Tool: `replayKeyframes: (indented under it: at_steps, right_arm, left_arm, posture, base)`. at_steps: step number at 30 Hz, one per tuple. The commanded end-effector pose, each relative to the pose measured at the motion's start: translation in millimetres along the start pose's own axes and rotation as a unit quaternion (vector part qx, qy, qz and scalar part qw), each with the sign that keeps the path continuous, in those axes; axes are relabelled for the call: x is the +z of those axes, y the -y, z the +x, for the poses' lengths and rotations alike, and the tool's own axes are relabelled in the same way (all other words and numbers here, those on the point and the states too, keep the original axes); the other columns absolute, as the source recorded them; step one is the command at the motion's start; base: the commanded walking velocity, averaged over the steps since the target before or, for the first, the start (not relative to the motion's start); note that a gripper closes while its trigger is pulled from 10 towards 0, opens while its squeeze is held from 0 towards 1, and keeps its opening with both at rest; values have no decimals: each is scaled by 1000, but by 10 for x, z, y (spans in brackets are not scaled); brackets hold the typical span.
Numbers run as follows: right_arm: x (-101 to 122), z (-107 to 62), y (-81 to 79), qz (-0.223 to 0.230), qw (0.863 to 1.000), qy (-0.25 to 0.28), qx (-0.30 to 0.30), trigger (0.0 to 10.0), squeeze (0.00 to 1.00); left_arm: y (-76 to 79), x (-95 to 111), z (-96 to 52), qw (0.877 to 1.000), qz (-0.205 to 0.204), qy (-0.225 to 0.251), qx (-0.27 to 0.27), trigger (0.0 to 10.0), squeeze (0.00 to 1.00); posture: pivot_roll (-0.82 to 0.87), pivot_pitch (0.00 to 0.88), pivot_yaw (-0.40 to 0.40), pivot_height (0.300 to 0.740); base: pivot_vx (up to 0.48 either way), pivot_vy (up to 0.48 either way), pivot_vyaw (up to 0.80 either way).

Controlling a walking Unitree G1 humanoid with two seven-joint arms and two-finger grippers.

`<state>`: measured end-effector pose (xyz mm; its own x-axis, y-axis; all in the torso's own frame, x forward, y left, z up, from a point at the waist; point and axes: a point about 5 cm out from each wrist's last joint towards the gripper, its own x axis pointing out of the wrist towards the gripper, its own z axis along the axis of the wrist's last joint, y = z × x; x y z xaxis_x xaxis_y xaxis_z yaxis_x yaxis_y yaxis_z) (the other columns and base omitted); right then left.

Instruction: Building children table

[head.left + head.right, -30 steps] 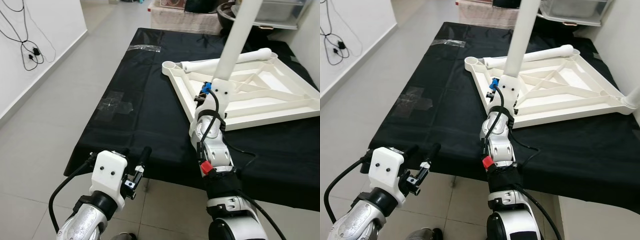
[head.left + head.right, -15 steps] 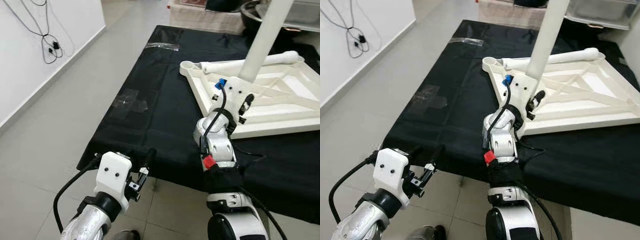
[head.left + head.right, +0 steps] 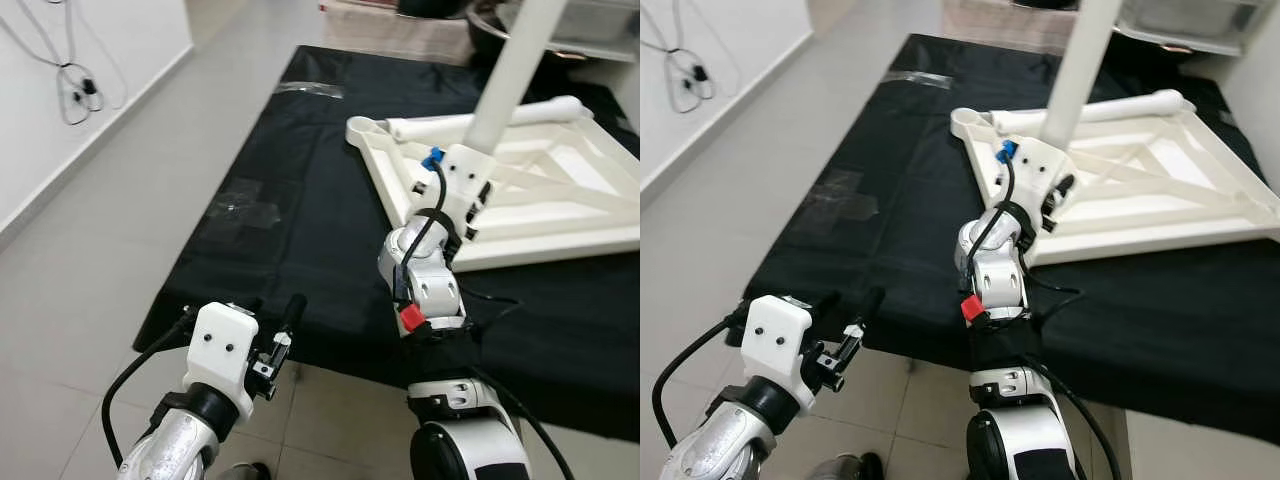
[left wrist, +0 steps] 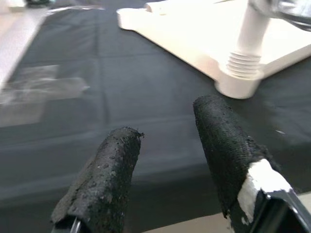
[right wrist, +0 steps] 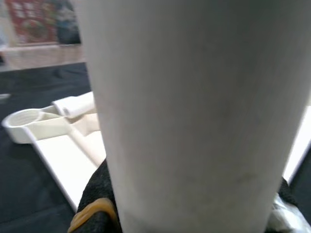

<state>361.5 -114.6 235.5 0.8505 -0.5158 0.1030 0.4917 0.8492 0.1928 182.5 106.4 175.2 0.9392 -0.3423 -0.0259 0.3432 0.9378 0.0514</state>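
Right arm reaches forward over the near edge of the table, right gripper [image 3: 478,196] clamped around the upright table leg [image 3: 510,78]. Left arm low, reaching just over the near edge, left gripper [image 4: 167,145] fingers [image 4: 114,170] apart, holding nothing.

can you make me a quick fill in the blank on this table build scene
1. The right claw grips an upright white ____ leg.
2. The upside-down white plastic tabletop lies on a ____ cloth.
3. The left claw, holding nothing, has its fingers ____.
4. A second white leg lies ____ on the tabletop.

Missing words: table; black; open; flat
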Motion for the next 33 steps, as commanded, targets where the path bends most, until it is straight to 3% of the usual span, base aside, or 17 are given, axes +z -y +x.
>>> replayKeyframes:
  at_steps: [1,5,6,7,8,11,12,13,15,16,17,18,21,22,24,25,33]
  right_arm:
    - [-149,-77,-49,50,997,-35,46,10000,0]
    - [-301,-13,-121,30,978,-86,186,10000,0]
    - [-418,-65,-180,19,957,-120,265,10000,0]
    - [-418,-65,-180,19,957,-120,265,10000,0]
    - [-559,-135,-176,6,929,-148,339,10000,0]
    - [-646,-189,-162,0,908,-164,385,10000,0]
    - [-747,-278,-119,-11,870,-181,458,10000,0]
    - [-747,-278,-119,-11,870,-181,458,10000,0]
    - [-873,-492,-46,-36,768,-209,604,10000,0]
    - [-873,-492,-46,-36,768,-209,604,10000,0]
    - [-905,-570,-20,-42,728,-219,648,10000,0]
    - [-905,-570,-20,-42,728,-219,648,10000,0]
    - [-803,-777,-10,-8,601,-209,771,10000,0]
    - [-803,-777,-10,-8,601,-209,771,10000,0]
    - [-763,-815,-14,4,568,-203,797,10000,0]
    - [-687,-828,-49,30,529,-192,826,10000,0]
    - [-525,-775,-169,113,476,-144,860,10000,0]
  left_arm:
    - [0,-42,-13,1000,2,-12,-1,10000,0]
    - [-11,-33,-7,1000,4,-10,1,10000,0]
    - [-20,-29,-3,1000,5,-8,3,10000,0]
    - [-20,-29,-3,1000,5,-8,3,10000,0]
    - [-29,-27,0,1000,5,-8,4,10000,0]
    - [-35,-25,2,1000,5,-7,5,10000,0]
    - [-39,-24,5,1000,6,-7,5,10000,0]
    - [-39,-24,5,1000,6,-7,5,10000,0]
    - [-41,-22,7,1000,8,-6,4,10000,0]
    - [-41,-22,7,1000,8,-6,4,10000,0]
    - [-40,-21,7,1000,8,-7,4,10000,0]
    - [-40,-21,7,1000,8,-7,4,10000,0]
    - [-44,-12,-1,1000,9,-6,5,10000,0]
    - [-44,-12,-1,1000,9,-6,5,10000,0]
    - [-47,-11,-5,1000,10,-6,6,10000,0]
    - [-46,-10,-12,1000,11,-6,6,10000,0]
    - [-9,-2,2,1000,6,-3,0,10000,0]
  posture:
    - [181,204,-24,740]
    - [184,203,-25,740]
    - [179,203,-27,740]
    - [179,203,-27,740]
    - [177,203,-27,740]
    - [174,205,-26,740]
    - [176,205,-26,740]
    - [176,205,-26,740]
    - [185,201,-22,740]
    - [185,201,-22,740]
    - [185,202,-22,740]
    - [185,202,-22,740]
    - [193,198,-25,740]
    - [193,198,-25,740]
    - [194,196,-24,740]
    - [195,194,-25,740]
    - [202,189,-17,740]
  base:
    - [0,0,0]
    - [0,0,0]
    - [0,0,0]
    - [0,0,0]
    - [0,0,0]
    - [0,0,0]
    - [0,0,0]
    - [0,0,0]
    - [0,0,0]
    - [0,0,0]
    - [0,0,0]
    - [0,0,0]
    - [0,0,0]
    - [0,0,0]
    - [0,0,0]
    - [0,0,0]
    - [0,0,0]
